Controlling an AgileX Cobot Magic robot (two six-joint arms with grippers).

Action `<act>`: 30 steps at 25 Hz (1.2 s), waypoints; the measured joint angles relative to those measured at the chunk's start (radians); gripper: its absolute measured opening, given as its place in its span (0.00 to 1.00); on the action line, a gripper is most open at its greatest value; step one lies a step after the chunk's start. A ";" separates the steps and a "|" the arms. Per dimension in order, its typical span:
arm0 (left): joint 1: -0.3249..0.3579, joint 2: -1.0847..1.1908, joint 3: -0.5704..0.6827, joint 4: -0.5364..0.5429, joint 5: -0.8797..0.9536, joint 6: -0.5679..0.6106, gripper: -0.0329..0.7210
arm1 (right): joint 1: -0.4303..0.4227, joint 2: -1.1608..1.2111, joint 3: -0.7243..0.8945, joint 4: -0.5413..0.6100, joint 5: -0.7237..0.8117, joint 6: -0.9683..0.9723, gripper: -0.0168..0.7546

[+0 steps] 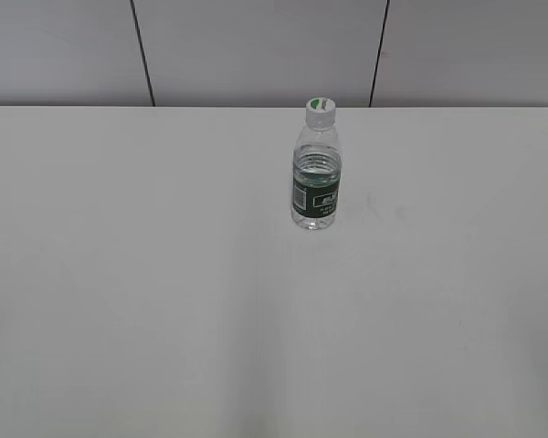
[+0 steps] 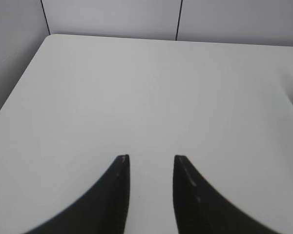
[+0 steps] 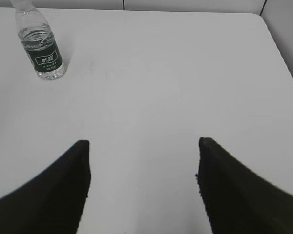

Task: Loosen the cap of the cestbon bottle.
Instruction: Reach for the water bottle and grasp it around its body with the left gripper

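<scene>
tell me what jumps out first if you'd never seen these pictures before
The lone cestbon bottle stands upright toward the far middle of a bare white table, its white cap screwed on. Nothing touches it: the left gripper and the right gripper both hang open over bare tabletop, well short of it.

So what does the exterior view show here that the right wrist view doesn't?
Only the exterior view shows the cap, white with a green patch, sitting on the upright cestbon bottle, and neither arm appears in it. Only the right wrist view shows the right gripper, its dark fingers spread wide apart over bare table, far from the bottle, whose top is cut off by the picture's edge. Both show the bottle standing alone on the white table with its dark green label band.
</scene>
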 joint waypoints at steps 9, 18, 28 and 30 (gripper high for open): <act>0.000 0.006 0.000 0.000 0.000 0.000 0.36 | 0.000 0.000 0.000 0.000 0.000 0.000 0.71; 0.000 0.048 0.001 -0.012 0.000 0.000 0.38 | 0.000 0.000 0.000 0.000 -0.001 0.000 0.71; 0.000 0.178 -0.002 -0.019 -0.009 0.001 0.78 | 0.000 0.000 0.000 0.000 -0.001 0.000 0.71; 0.000 0.191 -0.012 -0.019 -0.037 0.013 0.79 | 0.000 0.000 0.000 0.000 -0.001 0.000 0.71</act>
